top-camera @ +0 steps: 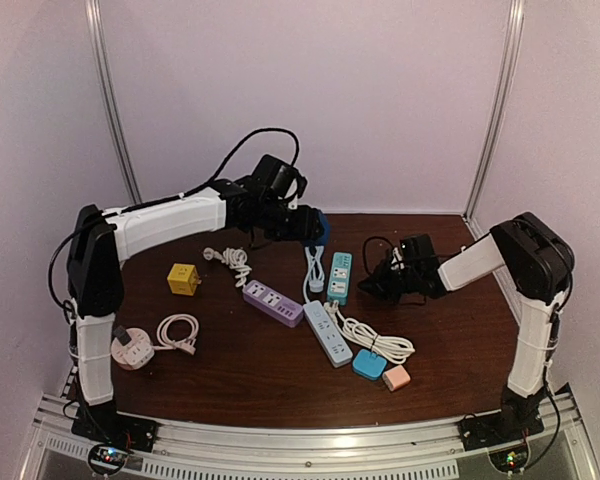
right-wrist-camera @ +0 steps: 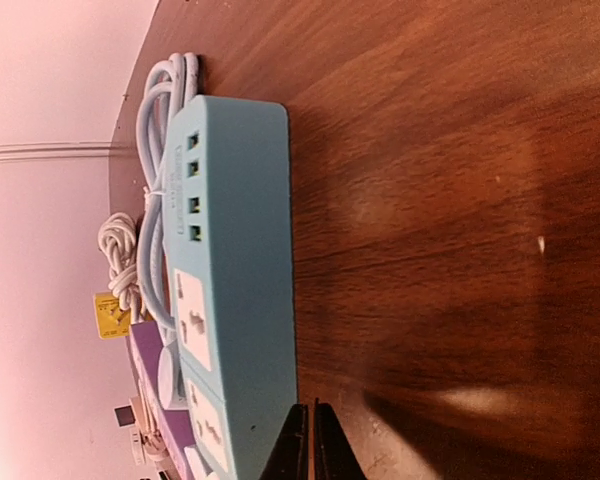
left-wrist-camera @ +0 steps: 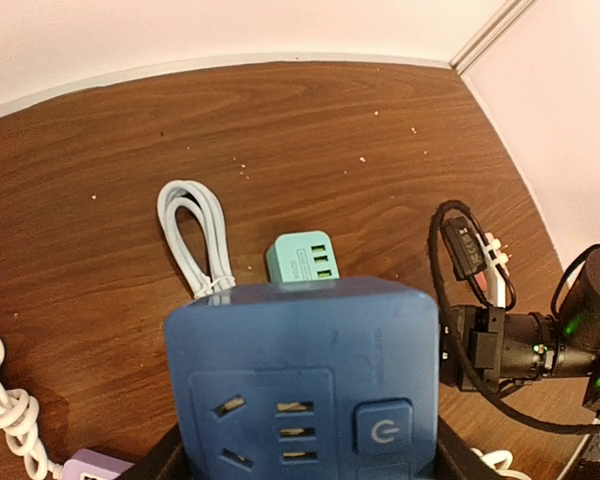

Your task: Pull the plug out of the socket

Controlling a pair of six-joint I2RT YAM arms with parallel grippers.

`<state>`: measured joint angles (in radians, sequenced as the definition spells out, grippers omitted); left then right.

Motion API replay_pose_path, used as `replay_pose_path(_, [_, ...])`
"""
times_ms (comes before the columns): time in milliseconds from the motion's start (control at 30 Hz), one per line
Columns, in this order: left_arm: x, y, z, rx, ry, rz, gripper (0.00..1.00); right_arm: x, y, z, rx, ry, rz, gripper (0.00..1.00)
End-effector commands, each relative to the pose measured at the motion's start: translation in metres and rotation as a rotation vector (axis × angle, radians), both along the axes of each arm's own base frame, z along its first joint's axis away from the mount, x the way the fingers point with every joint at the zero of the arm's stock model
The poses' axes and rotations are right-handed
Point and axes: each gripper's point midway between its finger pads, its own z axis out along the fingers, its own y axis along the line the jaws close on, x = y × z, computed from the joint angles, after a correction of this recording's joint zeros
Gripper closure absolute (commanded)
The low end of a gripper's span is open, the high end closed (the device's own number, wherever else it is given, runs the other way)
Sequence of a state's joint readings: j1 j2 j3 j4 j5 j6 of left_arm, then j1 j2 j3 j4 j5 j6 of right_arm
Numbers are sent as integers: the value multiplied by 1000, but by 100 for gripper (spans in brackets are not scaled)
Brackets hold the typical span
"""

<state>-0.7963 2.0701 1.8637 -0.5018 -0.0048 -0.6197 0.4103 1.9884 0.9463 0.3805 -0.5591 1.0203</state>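
Behind blue cube (left-wrist-camera: 300,370), left claw (top-camera: 308,226) half-hidden

Three long power strips mid-worktop: purple strip (top-camera: 272,302), white strip (top-camera: 327,332), teal strip (top-camera: 339,277). Two cube sockets: yellow cube (top-camera: 183,279) toward the left edge, dark blue cube (top-camera: 321,225) toward the far edge. Two small adapters toward the near edge: blue adapter (top-camera: 369,364), pink adapter (top-camera: 396,377). One round white-and-pink socket (top-camera: 132,348) at the left edge. Four bundled white cords: looped cord (top-camera: 177,331) by the left edge, knotted cord (top-camera: 232,262) and folded cord (top-camera: 313,268) toward the far edge, loose cord (top-camera: 380,342) toward the near edge.
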Motion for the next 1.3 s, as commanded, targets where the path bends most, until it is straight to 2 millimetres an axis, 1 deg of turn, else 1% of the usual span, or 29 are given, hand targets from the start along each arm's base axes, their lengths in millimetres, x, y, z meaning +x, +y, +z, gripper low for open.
replay_pose_path(0, [11, 0, 16, -205, 38, -50, 83, 5, -1, 40, -67, -106, 28, 90])
replay_pose_path(133, [25, 15, 1, -245, 74, -42, 81, 3, -2, 66, -110, -174, 46, 77])
replay_pose_path(300, [44, 31, -16, -316, 133, -25, 80, -4, 0, 103, -162, -264, 80, 53])
replay_pose_path(333, [47, 32, -19, -323, 142, -29, 80, -6, 0, 113, -170, -286, 84, 48])
replay_pose_path(367, [49, 33, -23, -325, 153, -30, 79, -8, 0, 119, -180, -300, 91, 44])
replay_pose_path(467, [56, 39, -34, -309, 179, -13, 78, -12, 0, 140, -202, -347, 104, 37])
replay_pose_path(500, [58, 41, -37, -297, 182, -3, 77, -13, 0, 149, -205, -368, 106, 36])
replay_pose_path(667, [67, 53, -56, -271, 206, 26, 77, -24, 1, 174, -215, -406, 132, 33])
replay_pose_path(800, [70, 59, -69, -257, 238, 35, 77, -30, 2, 188, -217, -431, 140, 32])
replay_pose_path(933, [70, 62, -85, -249, 280, 38, 76, -32, 2, 195, -215, -440, 141, 32])
replay_pose_path(1033, [69, 62, -92, -249, 297, 36, 76, -33, 3, 197, -216, -442, 146, 32])
replay_pose_path(1267, [68, 62, -103, -236, 320, 25, 71, -36, 7, 197, -217, -443, 155, 31])
